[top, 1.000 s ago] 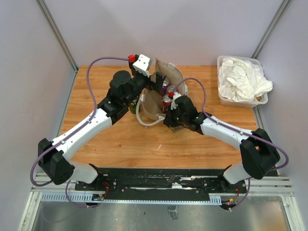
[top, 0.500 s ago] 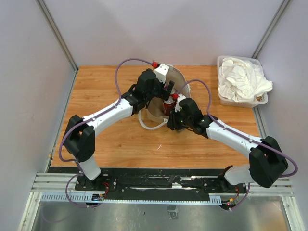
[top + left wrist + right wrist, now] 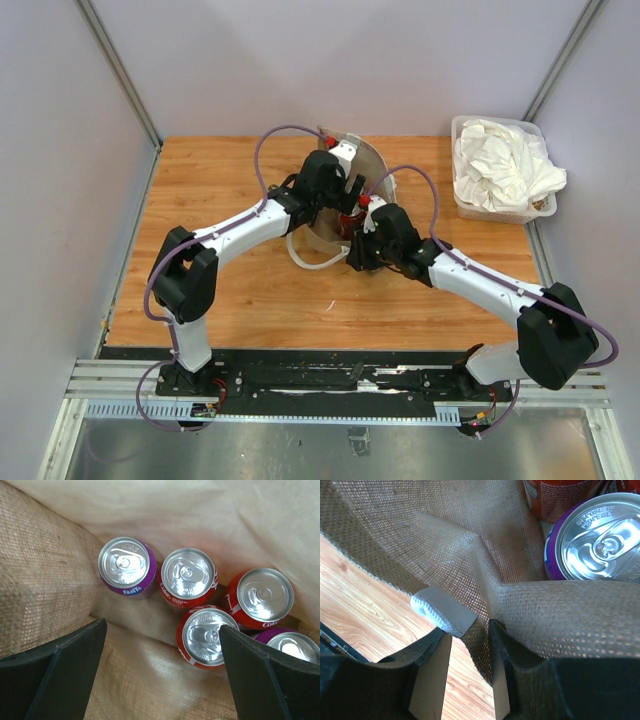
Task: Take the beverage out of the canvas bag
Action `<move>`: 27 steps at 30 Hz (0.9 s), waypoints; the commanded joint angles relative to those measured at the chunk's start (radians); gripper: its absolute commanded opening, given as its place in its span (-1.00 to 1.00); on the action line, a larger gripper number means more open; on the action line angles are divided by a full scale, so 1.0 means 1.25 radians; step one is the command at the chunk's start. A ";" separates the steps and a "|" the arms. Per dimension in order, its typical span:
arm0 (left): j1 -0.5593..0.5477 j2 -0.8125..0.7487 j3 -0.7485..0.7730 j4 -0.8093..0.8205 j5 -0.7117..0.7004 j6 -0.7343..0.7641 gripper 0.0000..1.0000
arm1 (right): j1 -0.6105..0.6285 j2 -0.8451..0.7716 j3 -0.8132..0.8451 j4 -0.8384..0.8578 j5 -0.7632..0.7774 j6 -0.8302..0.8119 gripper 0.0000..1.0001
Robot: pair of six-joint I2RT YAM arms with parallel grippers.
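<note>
The tan canvas bag (image 3: 322, 228) stands mid-table, mouth open. My left gripper (image 3: 347, 190) hovers over the mouth, open and empty. In the left wrist view the gripper (image 3: 162, 667) looks down into the bag (image 3: 45, 580) at several upright cans: a purple Fanta (image 3: 126, 566) and three red cola cans (image 3: 187, 576) (image 3: 206, 636) (image 3: 262, 597), plus another purple can (image 3: 295, 647) partly behind a finger. One cola can sits by the right finger. My right gripper (image 3: 360, 252) (image 3: 470, 645) is part closed on the bag's near rim (image 3: 485, 580) beside a white patch (image 3: 442, 612). A purple can (image 3: 597, 542) shows inside.
A clear bin of white cloth (image 3: 500, 168) stands at the back right corner. The bag's white loop handle (image 3: 305, 255) lies on the wooden table (image 3: 220, 290) in front of the bag. Grey walls close in the sides and back.
My left arm came down lower over the bag's mouth, and the gripper now points down into it. My right gripper kept its hold on the rim.
</note>
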 commanded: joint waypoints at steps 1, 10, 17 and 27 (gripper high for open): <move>-0.007 0.006 -0.001 -0.040 -0.009 -0.034 0.99 | 0.012 0.028 -0.027 -0.145 0.010 -0.008 -0.26; -0.008 0.067 0.083 -0.153 0.069 -0.074 0.99 | 0.011 0.026 -0.027 -0.143 0.008 -0.007 -0.26; -0.013 0.126 0.139 -0.207 0.094 -0.057 0.99 | 0.012 0.026 -0.023 -0.146 0.009 -0.006 -0.25; -0.013 0.197 0.183 -0.259 0.081 -0.030 0.89 | 0.011 0.029 -0.024 -0.146 0.009 -0.006 -0.25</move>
